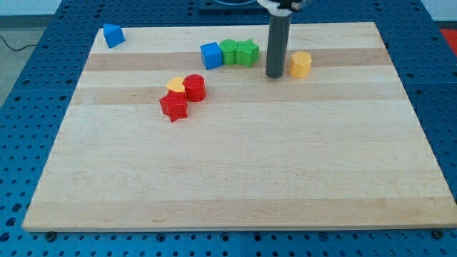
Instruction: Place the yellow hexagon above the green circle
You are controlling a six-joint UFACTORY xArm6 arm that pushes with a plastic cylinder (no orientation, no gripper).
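The yellow hexagon [300,63] sits near the view's top, right of centre. The green circle [228,51] lies to its left in a tight row, between a blue cube [211,56] and a green star [248,53]. My tip [275,75] rests on the board just left of the yellow hexagon, close to its left side, in the gap between the green star and the hexagon. The tip does not touch the hexagon.
A blue block [113,35] sits at the board's top left corner. A yellow heart [175,86], a red circle [194,87] and a red star [173,106] cluster left of centre. The wooden board [235,178] lies on a blue perforated table.
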